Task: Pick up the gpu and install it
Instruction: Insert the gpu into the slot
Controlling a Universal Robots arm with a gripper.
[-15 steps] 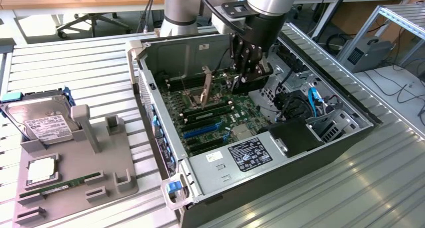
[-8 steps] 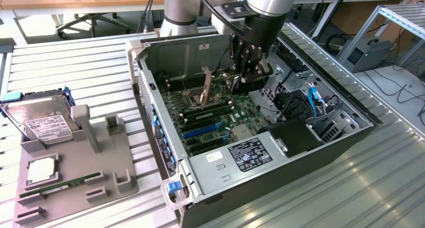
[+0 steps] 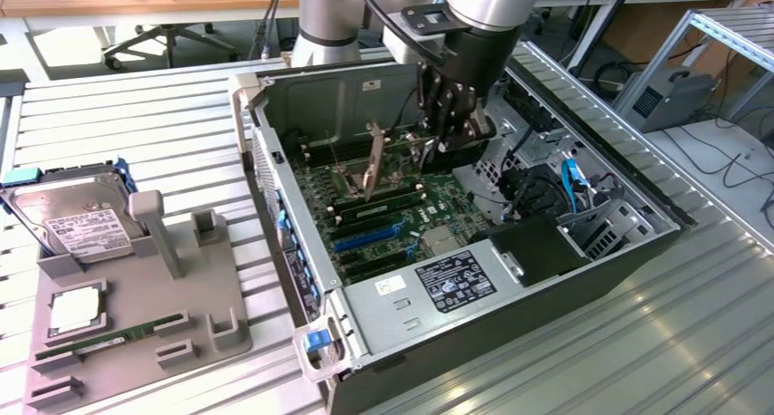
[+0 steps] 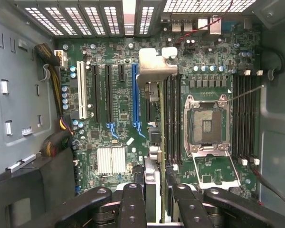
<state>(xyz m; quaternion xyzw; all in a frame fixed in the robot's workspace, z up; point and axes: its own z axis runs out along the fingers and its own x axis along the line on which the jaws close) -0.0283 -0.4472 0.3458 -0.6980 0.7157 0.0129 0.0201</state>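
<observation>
slim dark gpu card with silvery bracket (image 4: 154, 142) seen clamped edge-on in black gripper (image 4: 154, 199), long axis lined along blue motherboard slot (image 4: 135, 95), held just beside it

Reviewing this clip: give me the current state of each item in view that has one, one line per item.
gpu: held edge-on by the gripper, inside the case above the motherboard, not seated.
gripper: shut on the gpu, lowered into the case.
computer case: on its side, side panel off.
CPU socket: empty.
hard drive: resting in the grey holder.
RAM stick: lying in the holder.
</observation>
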